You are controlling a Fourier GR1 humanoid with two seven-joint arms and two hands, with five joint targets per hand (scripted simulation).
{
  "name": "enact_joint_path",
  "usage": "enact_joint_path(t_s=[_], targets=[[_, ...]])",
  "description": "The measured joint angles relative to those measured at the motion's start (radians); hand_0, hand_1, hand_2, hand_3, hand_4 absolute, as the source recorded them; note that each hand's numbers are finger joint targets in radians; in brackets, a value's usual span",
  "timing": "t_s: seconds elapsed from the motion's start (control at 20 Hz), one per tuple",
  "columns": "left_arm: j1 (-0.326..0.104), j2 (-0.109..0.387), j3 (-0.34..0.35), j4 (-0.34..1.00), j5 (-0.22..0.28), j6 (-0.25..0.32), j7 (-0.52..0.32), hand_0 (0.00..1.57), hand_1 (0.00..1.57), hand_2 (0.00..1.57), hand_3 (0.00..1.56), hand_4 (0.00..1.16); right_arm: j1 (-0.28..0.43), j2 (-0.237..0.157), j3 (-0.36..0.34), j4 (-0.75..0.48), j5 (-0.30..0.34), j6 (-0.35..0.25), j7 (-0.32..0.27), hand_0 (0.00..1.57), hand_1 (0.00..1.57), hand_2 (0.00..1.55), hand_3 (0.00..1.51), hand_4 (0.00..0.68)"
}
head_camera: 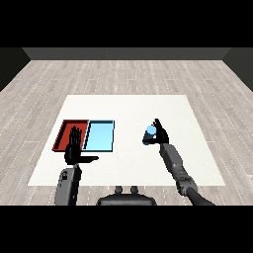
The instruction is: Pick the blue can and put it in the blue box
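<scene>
You have one view only, taken from the robot's head, facing down and forward across the white table (128, 106). It stands well back: the whole tabletop shows, with wooden floor (123, 74) beyond. Both forearms enter from the lower corners. No second view overlaps.

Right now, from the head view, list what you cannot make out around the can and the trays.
- Blue can: its right side sits behind the right hand; whether it touches the table cannot be told.
- Red tray: the left hand covers part of its near right corner.
- Light blue tray: too small to judge its wall height.
</scene>
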Motion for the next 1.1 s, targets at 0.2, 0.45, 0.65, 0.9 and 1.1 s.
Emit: enact_joint_path(t_s=[0.2, 0.45, 0.65, 0.9, 1.1], targets=[[-0.007, 0.004, 0.009, 0.008, 0.007, -0.006, -0.006, 0.0, 0.0, 0.0, 0.0, 0.0, -0.043, -0.002, -0.006, 0.073, 0.01, 0.006, -0.028, 0.0, 0.0, 0.0, 0.0, 0.0], [-0.005, 0.017, 0.02, -0.004, 0.018, -0.013, 0.011, 0.0, 0.0, 0.0, 0.0, 0.0, -0.084, -0.008, -0.014, 0.136, 0.02, 0.016, -0.051, 0.0, 0.0, 0.0, 0.0, 0.0], [0.019, 0.009, 0.014, -0.023, 0.026, -0.022, 0.006, 0.0, 0.0, 0.0, 0.0, 0.0, -0.099, 0.012, -0.013, 0.142, 0.021, 0.007, -0.045, 0.0, 0.0, 0.0, 0.0, 0.0], [0.004, 0.005, 0.016, 0.008, 0.011, -0.012, -0.012, 0.0, 0.0, 0.0, 0.0, 0.0, -0.113, 0.023, -0.017, 0.16, 0.029, -0.05, -0.051, 1.34, 1.34, 1.39, 1.33, 0.397], [-0.006, -0.012, -0.001, -0.006, -0.003, 0.009, 0.001, 0.0, 0.0, 0.0, 0.0, 0.0, -0.133, 0.034, -0.002, 0.19, 0.063, -0.129, -0.048, 1.57, 1.57, 1.49, 1.45, 0.673]])
